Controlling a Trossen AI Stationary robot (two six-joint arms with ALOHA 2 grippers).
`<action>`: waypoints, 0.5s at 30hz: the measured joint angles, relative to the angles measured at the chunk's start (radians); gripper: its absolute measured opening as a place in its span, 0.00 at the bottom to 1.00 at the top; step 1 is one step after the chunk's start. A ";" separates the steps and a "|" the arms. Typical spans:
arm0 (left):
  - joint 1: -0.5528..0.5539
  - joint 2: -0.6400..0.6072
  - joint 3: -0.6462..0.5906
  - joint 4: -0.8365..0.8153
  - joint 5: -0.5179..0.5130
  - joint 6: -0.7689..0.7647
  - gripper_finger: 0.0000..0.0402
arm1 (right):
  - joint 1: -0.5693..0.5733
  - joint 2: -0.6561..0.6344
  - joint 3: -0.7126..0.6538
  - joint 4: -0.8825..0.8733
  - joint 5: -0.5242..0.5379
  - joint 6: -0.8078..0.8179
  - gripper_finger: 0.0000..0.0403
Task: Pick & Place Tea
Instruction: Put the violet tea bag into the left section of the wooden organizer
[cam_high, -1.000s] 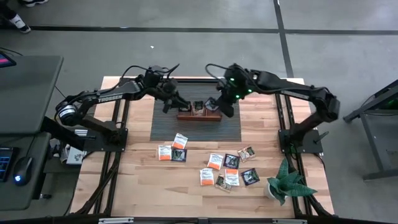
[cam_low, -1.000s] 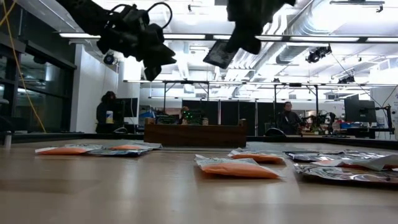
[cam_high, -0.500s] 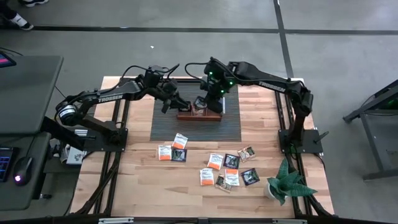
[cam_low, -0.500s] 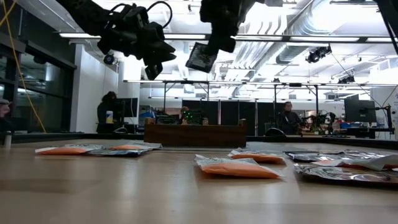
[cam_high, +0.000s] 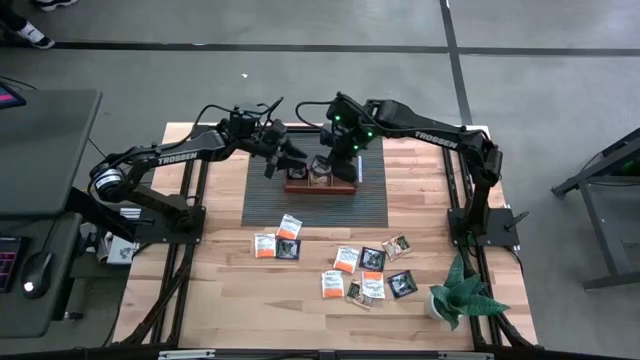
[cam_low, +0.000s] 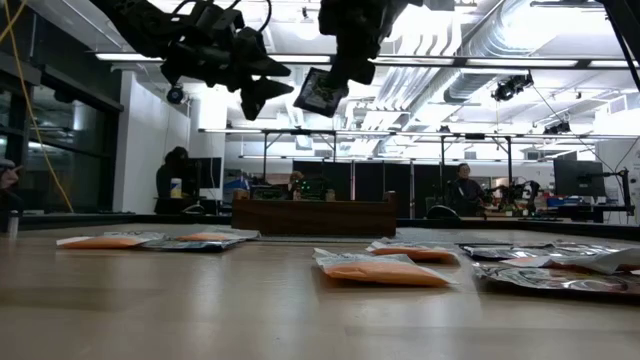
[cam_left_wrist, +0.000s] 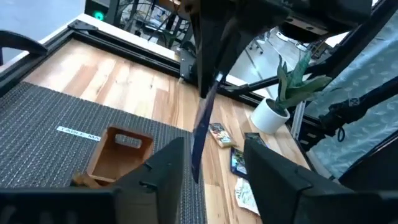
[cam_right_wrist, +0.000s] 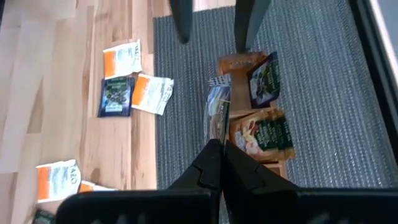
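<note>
Over the grey mat (cam_high: 262, 200) on the worktop (cam_high: 230, 290), the wooden tray (cam_high: 321, 183) holds several sachets, while above it the right gripper (cam_right_wrist: 219, 163) pinches a dark tea sachet (cam_low: 317, 91) edge-on, poised just in front of the left gripper's (cam_left_wrist: 206, 168) parted fingers (cam_left_wrist: 166, 163).

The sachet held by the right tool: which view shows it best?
The low view: the sachet hangs clear in the shut right tool, its dark face showing, above the tray. The right wrist view shows it edge-on, as does the left wrist view. In the high view it is a small patch.
</note>
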 joint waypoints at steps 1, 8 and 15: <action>0.000 0.001 0.000 0.001 -0.012 0.000 0.43 | 0.000 0.000 0.000 0.010 0.000 -0.002 0.00; 0.000 0.004 0.000 0.013 -0.079 -0.003 0.47 | 0.000 0.000 0.000 0.065 0.000 0.007 0.00; 0.000 0.004 0.000 0.054 -0.087 -0.021 0.47 | 0.001 0.017 0.000 0.087 -0.009 0.013 0.00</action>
